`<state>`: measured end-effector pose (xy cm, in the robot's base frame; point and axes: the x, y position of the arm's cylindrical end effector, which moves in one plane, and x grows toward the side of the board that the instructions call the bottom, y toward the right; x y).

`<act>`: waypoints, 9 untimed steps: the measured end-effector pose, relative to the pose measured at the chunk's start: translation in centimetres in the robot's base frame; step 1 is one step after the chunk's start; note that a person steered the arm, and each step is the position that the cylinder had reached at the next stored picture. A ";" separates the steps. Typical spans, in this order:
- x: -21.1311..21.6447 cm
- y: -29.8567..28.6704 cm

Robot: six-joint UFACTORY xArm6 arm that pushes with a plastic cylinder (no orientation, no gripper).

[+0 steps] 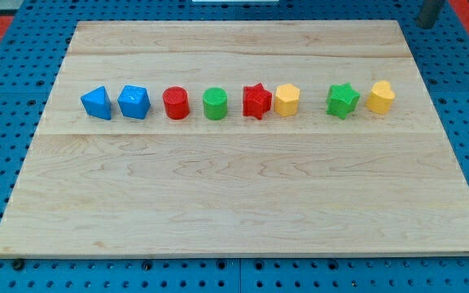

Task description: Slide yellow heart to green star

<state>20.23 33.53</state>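
Note:
The yellow heart (381,97) lies at the right end of a row of blocks across the upper part of the wooden board (234,203). The green star (342,100) lies just to its left, with a narrow gap between them. A dark rod shows at the view's top right corner, and my tip (427,24) is beyond the board's top right corner, well above and right of the yellow heart, touching no block.
Left of the green star the row runs on: a yellow hexagon (287,100), a red star (256,101), a green cylinder (215,104), a red cylinder (176,103), a blue block (134,102) and a blue triangle (96,103). A blue perforated surface surrounds the board.

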 end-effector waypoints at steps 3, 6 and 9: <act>1.6 0.1; 16.6 -12.1; 21.2 -8.8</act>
<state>41.38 24.73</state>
